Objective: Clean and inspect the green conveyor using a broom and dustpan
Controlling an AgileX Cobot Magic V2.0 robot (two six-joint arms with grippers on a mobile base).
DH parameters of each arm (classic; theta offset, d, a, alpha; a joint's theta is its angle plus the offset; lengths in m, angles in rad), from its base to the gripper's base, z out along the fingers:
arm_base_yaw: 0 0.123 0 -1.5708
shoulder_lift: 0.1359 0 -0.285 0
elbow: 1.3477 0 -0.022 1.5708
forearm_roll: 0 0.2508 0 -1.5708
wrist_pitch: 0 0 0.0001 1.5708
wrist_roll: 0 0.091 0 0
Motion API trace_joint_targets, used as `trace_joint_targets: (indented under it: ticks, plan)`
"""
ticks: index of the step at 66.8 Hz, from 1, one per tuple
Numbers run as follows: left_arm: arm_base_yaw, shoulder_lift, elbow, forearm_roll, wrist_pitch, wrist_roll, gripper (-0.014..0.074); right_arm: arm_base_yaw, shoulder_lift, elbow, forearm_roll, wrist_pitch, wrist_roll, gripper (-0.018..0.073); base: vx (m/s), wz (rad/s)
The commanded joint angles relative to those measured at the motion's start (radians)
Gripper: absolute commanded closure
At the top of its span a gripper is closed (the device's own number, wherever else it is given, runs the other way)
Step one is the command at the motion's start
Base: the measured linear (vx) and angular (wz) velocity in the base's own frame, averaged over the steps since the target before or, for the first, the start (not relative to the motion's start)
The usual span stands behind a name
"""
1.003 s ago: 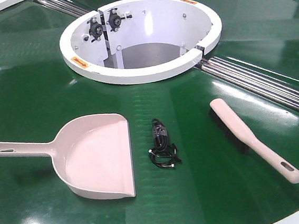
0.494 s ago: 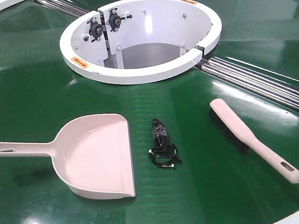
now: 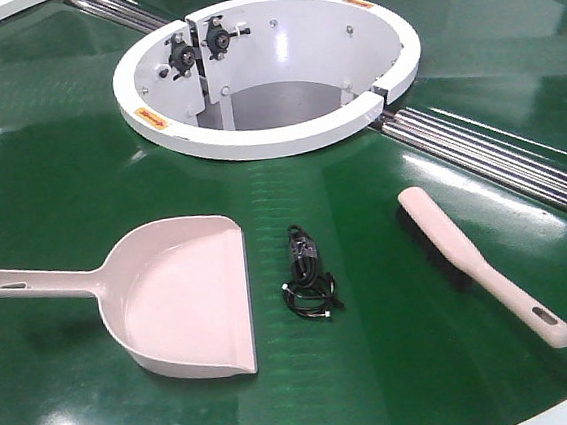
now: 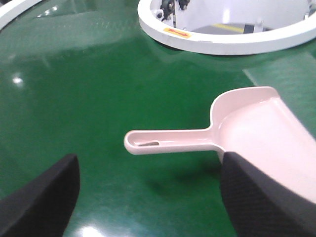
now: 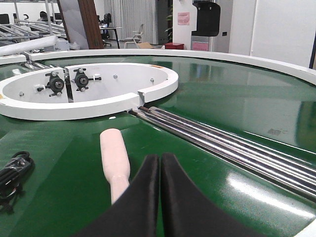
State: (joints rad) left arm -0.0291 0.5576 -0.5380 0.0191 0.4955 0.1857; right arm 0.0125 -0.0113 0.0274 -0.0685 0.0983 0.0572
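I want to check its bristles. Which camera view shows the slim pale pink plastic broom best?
Exterior front-facing: the whole broom shows, dark bristles along one side. Right wrist view: only its far end, beyond the right gripper. Left wrist view: nothing of it.

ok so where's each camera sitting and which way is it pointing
Front: high, looking down on the green conveyor, dustpan, broom and white ring; no robot parts show.
Left wrist: low over the conveyor, facing the dustpan handle; open left gripper frames it.
Right wrist: low, looking along the broom toward the ring; shut right gripper at bottom.
Shared: all three see the ring.
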Motion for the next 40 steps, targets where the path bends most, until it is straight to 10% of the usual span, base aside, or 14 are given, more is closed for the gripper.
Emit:
trace_joint_targets:
  ticks: [1,40]
  plan:
    - [-0.005,0.099,-0.146,-0.006,0.028,0.096,0.0042,0.001,-0.011,0.004,-0.003,-0.074,-0.001,0.0568,0.0,0.0]
    - [-0.101,0.889,-0.831,-0.082,0.553,0.69,0.0042,0.001,-0.011,0.004,-0.003,-0.074,-0.001,0.0568,0.0,0.0]
